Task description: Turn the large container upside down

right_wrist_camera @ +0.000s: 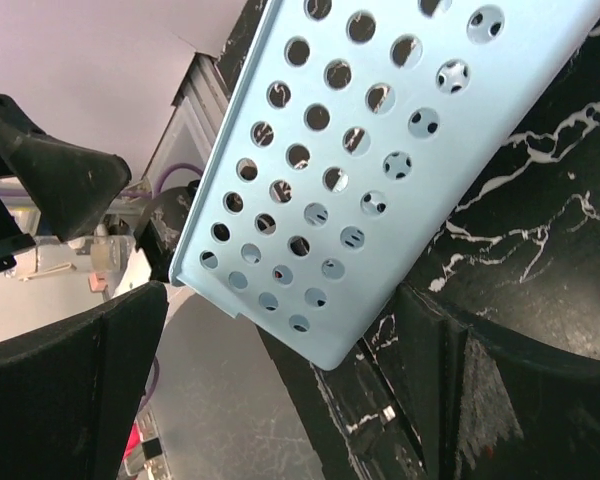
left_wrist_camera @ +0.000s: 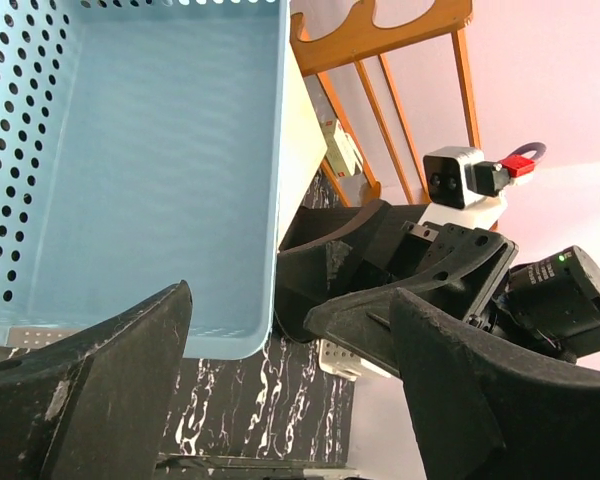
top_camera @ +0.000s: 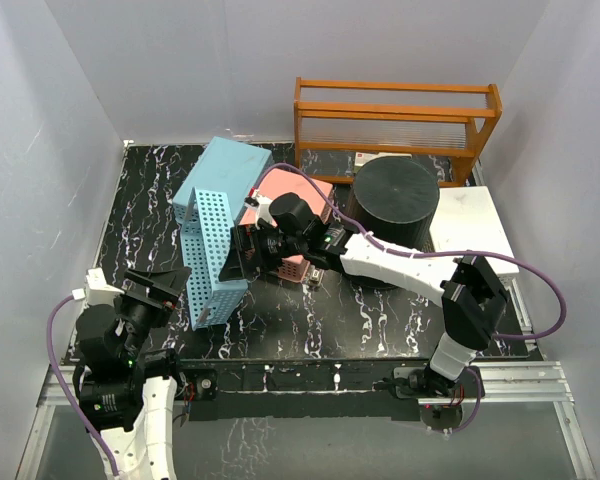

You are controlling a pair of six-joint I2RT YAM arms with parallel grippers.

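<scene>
Bucket placement comes first: the black bucket [top_camera: 395, 195] stands on the tabletop [top_camera: 310, 320] well behind and to the right of the right end effector [right_wrist_camera: 280, 300], just in front of a wooden rack [top_camera: 400, 115]. It shows a flat, closed round face upward. I judge that it rests on its rim with the base on top, though the overhead view alone cannot rule out a lid. Neither arm touches it. The right end effector has its fingers spread wide and grips nothing. Directly ahead of it the perforated wall of a blue basket [top_camera: 212, 255] rises on a slant, its lower corner reaching into the space in front of the fingers without being pinched. The left end effector [left_wrist_camera: 285, 300] is likewise spread wide and empty, and it faces the hollow inside of the same basket from the opposite side. The basket therefore stands on edge between the two, apparently propped on its own wall rather than held. A pink basket [top_camera: 292, 265] lies just beneath the right wrist. With both arms gathered around the blue basket and away from the bucket, the container to turn over looks to be the basket, not the bucket. If it does need handling, the right arm is the nearer one and would have to draw back and swing to its right.
</scene>
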